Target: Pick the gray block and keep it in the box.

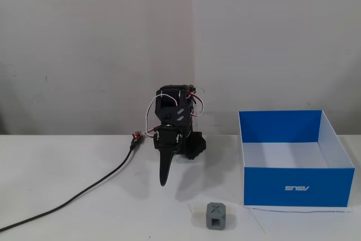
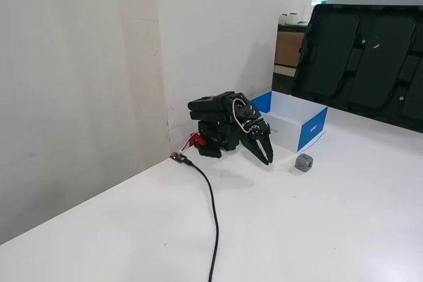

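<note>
At the bottom centre of a fixed view, nearest the camera, the gray block (image 1: 216,215) sits loose on the white table (image 1: 67,162), one face showing an X and the face toward the camera a square hole; nothing touches it, so it reads as waiting to be picked. Just to its right and slightly behind stands the box (image 1: 296,187), its blue front wall carrying small white lettering, with a narrow gap of table between block and wall. The box is open at the top, and the white floor and inner sides that show hold nothing, which suits a task not yet begun. Further back, in the middle of the frame, the arm is folded low over its base against the wall, apparently a resting pose, and the gripper (image 1: 164,180) points down toward the table with its fingers drawn together into a single dark tip, holding nothing. It is well apart from the block. In another fixed view the same order runs from the cable (image 2: 213,222) in the lower centre, up to the gripper (image 2: 268,159), the block (image 2: 304,162) and the box (image 2: 310,127) in the upper right.
</note>
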Motion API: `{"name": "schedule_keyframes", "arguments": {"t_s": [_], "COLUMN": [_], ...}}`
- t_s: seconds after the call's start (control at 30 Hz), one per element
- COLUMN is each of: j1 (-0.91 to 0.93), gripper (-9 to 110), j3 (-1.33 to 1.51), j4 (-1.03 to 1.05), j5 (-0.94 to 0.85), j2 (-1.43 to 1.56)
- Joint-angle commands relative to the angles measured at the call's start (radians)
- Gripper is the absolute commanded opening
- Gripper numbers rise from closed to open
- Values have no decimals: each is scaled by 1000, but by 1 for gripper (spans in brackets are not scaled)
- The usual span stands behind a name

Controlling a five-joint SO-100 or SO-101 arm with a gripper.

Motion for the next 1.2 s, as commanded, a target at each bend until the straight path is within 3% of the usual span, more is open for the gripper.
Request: {"name": "schedule_keyframes", "arguments": {"t_s": [0.0,0.37,0.77,1.17], "j1": [-12,-81,-276,-370], "gripper": [0,0,1,12], "j3": [-169,-609,-841,-980], "j4": [-38,-18,86,77], "j5": [14,133,354,494], "j2": [-98,-730,-943,-1198]}}
